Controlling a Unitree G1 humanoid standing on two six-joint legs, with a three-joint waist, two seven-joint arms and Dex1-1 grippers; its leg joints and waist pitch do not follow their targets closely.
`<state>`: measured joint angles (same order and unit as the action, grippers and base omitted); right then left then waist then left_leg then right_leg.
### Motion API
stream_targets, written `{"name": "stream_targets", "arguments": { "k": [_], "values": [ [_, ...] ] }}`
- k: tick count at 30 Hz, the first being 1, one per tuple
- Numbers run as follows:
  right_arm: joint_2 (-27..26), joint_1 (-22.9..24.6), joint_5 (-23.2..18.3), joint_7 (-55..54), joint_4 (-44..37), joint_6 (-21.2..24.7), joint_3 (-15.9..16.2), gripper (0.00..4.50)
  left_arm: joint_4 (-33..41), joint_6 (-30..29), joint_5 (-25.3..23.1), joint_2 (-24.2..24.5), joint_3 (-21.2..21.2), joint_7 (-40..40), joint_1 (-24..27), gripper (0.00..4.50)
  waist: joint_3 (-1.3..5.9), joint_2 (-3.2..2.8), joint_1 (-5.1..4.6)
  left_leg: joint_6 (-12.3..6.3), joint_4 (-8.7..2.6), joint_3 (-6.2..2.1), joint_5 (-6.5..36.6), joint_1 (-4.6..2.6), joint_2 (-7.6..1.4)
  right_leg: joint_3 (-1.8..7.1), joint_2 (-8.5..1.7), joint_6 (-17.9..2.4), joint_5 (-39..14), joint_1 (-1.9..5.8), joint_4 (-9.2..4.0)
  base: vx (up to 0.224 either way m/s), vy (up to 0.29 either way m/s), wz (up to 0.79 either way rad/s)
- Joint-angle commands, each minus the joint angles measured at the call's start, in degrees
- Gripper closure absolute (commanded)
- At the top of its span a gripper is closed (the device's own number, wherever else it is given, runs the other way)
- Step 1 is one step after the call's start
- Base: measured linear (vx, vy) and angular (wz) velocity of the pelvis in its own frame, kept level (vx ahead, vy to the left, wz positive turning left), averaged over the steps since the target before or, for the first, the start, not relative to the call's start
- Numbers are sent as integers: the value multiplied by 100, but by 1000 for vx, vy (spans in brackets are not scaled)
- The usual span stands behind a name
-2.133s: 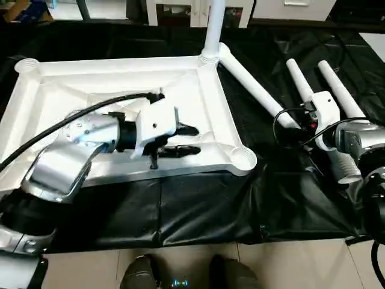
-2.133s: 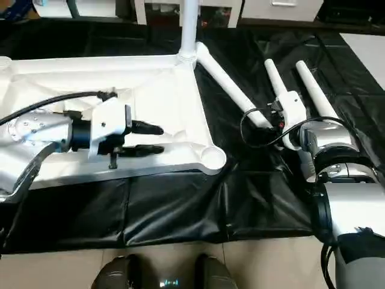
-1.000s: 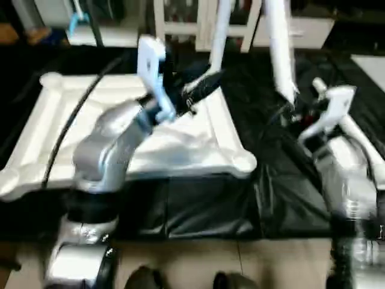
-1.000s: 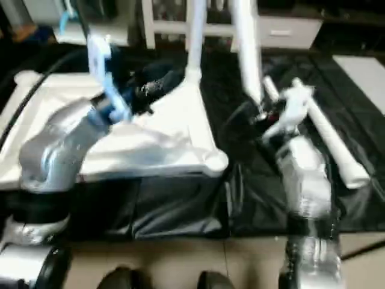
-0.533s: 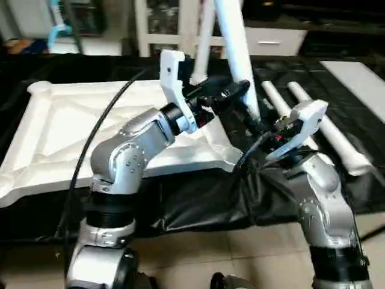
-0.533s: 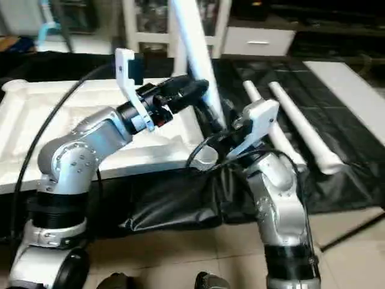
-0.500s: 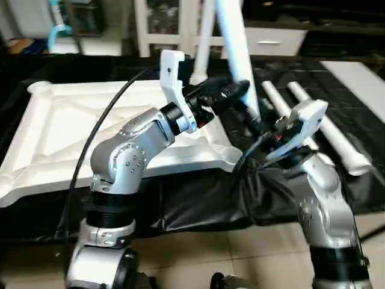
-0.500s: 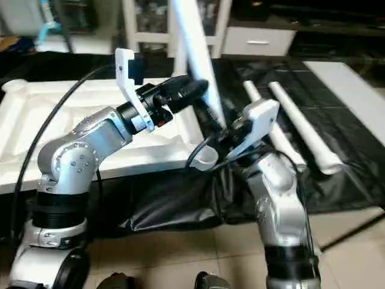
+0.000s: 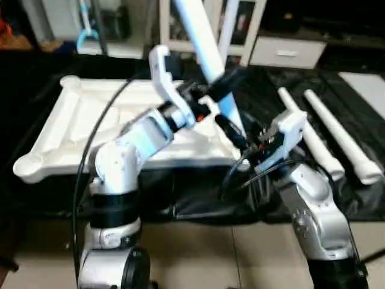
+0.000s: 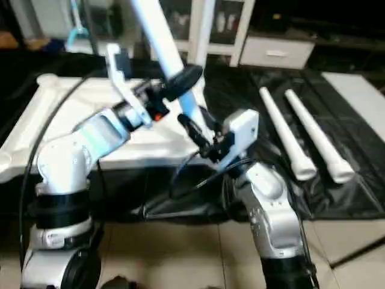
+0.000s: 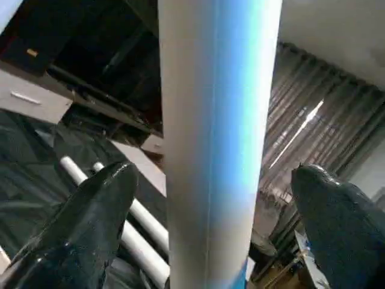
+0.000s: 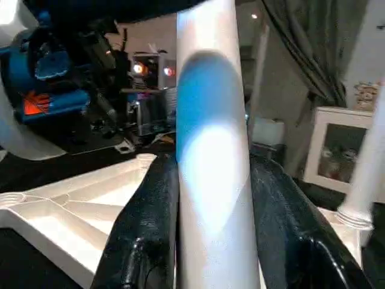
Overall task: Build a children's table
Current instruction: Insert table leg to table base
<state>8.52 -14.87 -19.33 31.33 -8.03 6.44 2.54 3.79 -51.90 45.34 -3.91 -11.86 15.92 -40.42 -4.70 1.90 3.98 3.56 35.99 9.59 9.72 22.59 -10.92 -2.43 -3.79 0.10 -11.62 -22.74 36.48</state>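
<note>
No writing or brand is showing legibly on any part; the right claw (image 12: 207, 198) is closing its two black fingers (image 12: 153, 211) against both sides of a long white tapered plastic tube leg (image 9: 204, 45), gripping it near its lower end; the left claw (image 11: 210, 223) is standing spread wide around the same leg higher up, its black fingers (image 11: 90, 223) well clear of the tube on either side, so it is holding nothing; the leg is slanting up and away over the near right corner of the white rectangular ribbed plastic table top (image 9: 78, 120), which is lying underside-up on the black sheet (image 9: 361, 198) spread over the work table; two more white tube legs (image 9: 334, 141) are lying side by side on the sheet to the right; a fourth leg (image 9: 228, 27) is standing upright at the top's far right corner; compared with half a second ago, the held leg is leaning further to the left and both arms are sitting closer together around it.
</note>
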Motion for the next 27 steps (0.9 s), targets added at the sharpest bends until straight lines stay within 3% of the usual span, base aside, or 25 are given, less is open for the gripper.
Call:
{"name": "stream_targets", "arguments": {
  "k": [1,2,4,7,13,17,22,27],
  "values": [
    [61,-45,60,-58,-151,51,-75,325,88,-149,82,-12,90,-118,2,40,421,-75,-89,341,-585,-148,2602,-192,-164,120,-298,-504,-2215,152,-626,-29,61,-8],
    [61,-45,60,-58,-151,51,-75,325,88,-149,82,-12,90,-118,2,71,432,-65,-120,309,-604,-147,2487,-172,-164,123,-309,-535,-2023,184,-628,-29,61,-8],
    [70,-43,43,-95,-152,60,-54,325,90,-181,161,-13,76,-141,2,81,430,-56,-153,261,-629,-142,2419,-149,-160,107,-314,-553,-2008,210,-643,-26,55,-10],
    [67,-42,53,-116,-160,70,-34,325,95,-212,166,2,77,-188,8,101,413,-21,-183,219,-589,-114,2578,-196,-130,106,-335,-499,-2356,138,-719,-8,17,-4],
    [66,-66,79,-144,-154,103,-3,325,128,-235,65,76,153,-137,21,163,398,-17,-221,181,-577,-130,2605,-177,-118,91,-359,-297,-2839,113,-786,0,0,0],
    [76,-93,80,-158,-146,111,16,325,119,-198,32,120,202,-117,24,189,390,-26,-238,205,-581,-144,2784,-202,-116,58,-355,-218,-3008,91,-829,0,0,0],
    [90,-100,84,-170,-138,101,22,325,113,-174,79,131,212,-145,19,239,398,-50,-260,219,-651,-170,2854,-181,-141,19,-349,-267,-2689,146,-831,0,0,0],
    [96,-105,90,-167,-141,103,28,325,127,-185,80,148,266,-105,46,275,380,-77,-276,231,-683,-160,3230,-256,-151,-79,-342,-306,-2591,137,-906,0,0,0]
  ]
}}
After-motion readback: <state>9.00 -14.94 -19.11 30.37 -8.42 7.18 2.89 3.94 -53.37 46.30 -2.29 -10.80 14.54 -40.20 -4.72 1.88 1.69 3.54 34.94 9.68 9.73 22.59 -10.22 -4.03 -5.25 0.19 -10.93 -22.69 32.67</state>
